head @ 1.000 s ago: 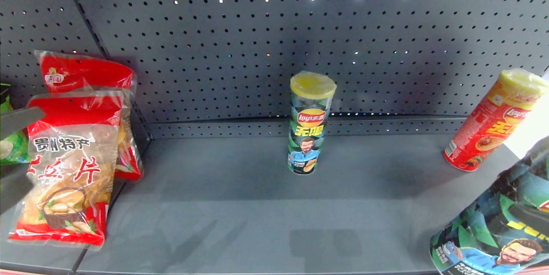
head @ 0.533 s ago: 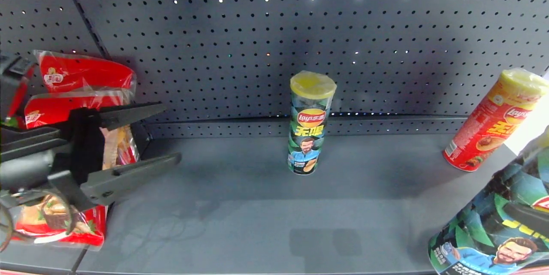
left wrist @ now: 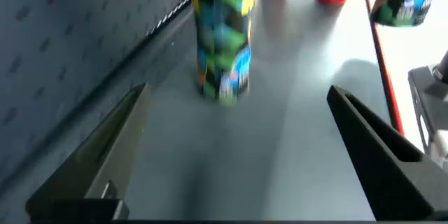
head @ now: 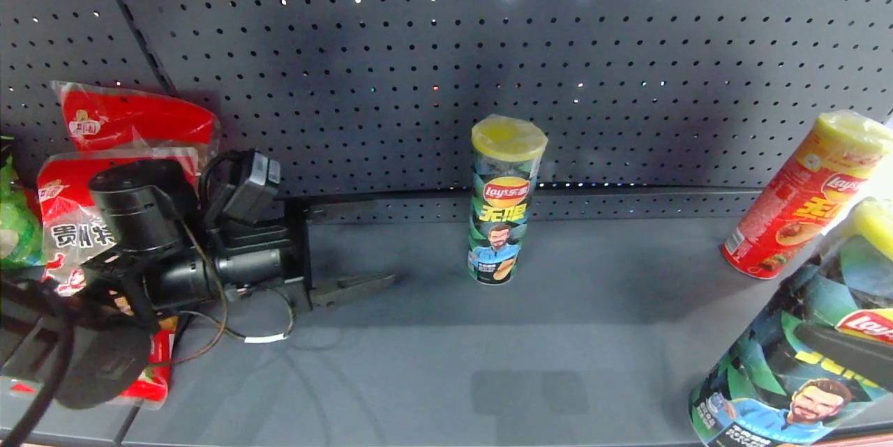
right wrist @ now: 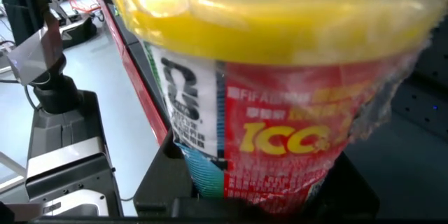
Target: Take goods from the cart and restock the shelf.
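From the head, the left pincer (head: 380,245) had swung in over the shelf (head: 418,370), released, and the standing can (head: 506,203) lay just ahead of its tips. Its wrist view showed that can ahead, untouched. The right wrist view showed the right pincer (right wrist: 259,196) clenched on a second can (right wrist: 280,98), probably next to be shelved.

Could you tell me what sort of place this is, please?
Most likely a shop, or a mock-up of one: a pegboard-backed shelf, chip cans standing on it, and snack bags at its left end.
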